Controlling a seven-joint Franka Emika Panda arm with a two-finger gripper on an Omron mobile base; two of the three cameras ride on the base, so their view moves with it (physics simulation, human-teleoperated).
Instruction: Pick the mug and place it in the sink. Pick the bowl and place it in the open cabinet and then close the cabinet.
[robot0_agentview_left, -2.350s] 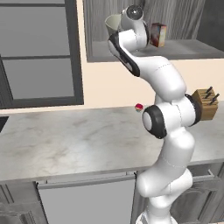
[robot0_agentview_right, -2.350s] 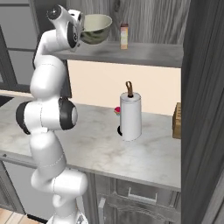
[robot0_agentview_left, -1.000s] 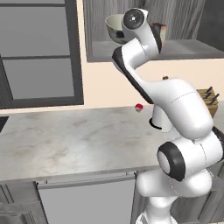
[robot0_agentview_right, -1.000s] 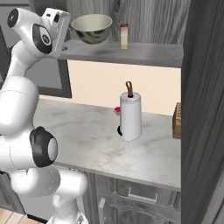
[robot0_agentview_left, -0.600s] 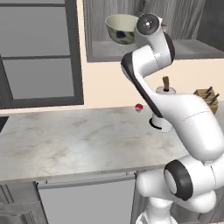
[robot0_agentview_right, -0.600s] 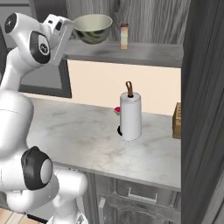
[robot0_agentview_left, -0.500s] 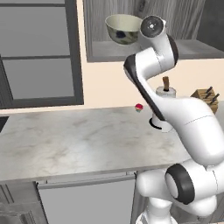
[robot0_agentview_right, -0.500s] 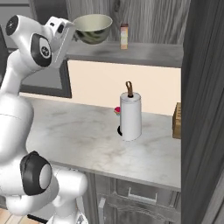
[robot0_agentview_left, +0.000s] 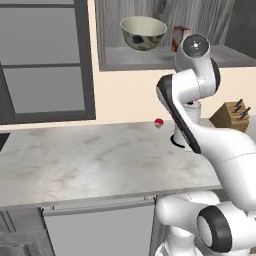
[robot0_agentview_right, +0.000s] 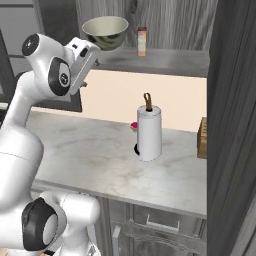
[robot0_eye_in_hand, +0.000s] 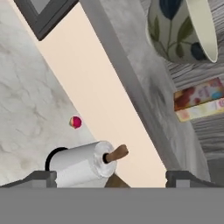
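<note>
Risks first, read left to right across the right base view.

- Gripper: fingers spread wide, nothing between them. Hand raised just below the shelf's front edge, at about 7 o'clock from the bowl. Any upward or sideways swing from here could clip the bowl's underside and tip it off the shelf.
- Bowl resting on the cabinet shelf, toward its left end and near the front lip. Placement judged done. If the rim overhangs the lip, the closing door could strike it; overhang not clear from these views.
- Slim box upright at the bowl's 3 o'clock, apart from it. Light and tall, likely to topple if nudged.
- Paper towel roll on the counter below, at 6 o'clock from the box. Stands in the path of a low sweep toward the door.
- Cabinet door standing open at the far right, well apart from the hand. Long reach needed; a push near the hinge side would slip or stall.

Materials and shapes.

- Bowl: round, deep, glossy, cream with dark blue blotches on the outside. Hard and smooth, slides easily.
- Shelf: flat, matt grey.
- Counter: pale veined marble look, smooth.
- Roll: white cylinder with a brown spindle knob.
- Door: dark grey wood grain, rigid.
- Small red-topped cupcake on the counter just beside the roll.
</note>
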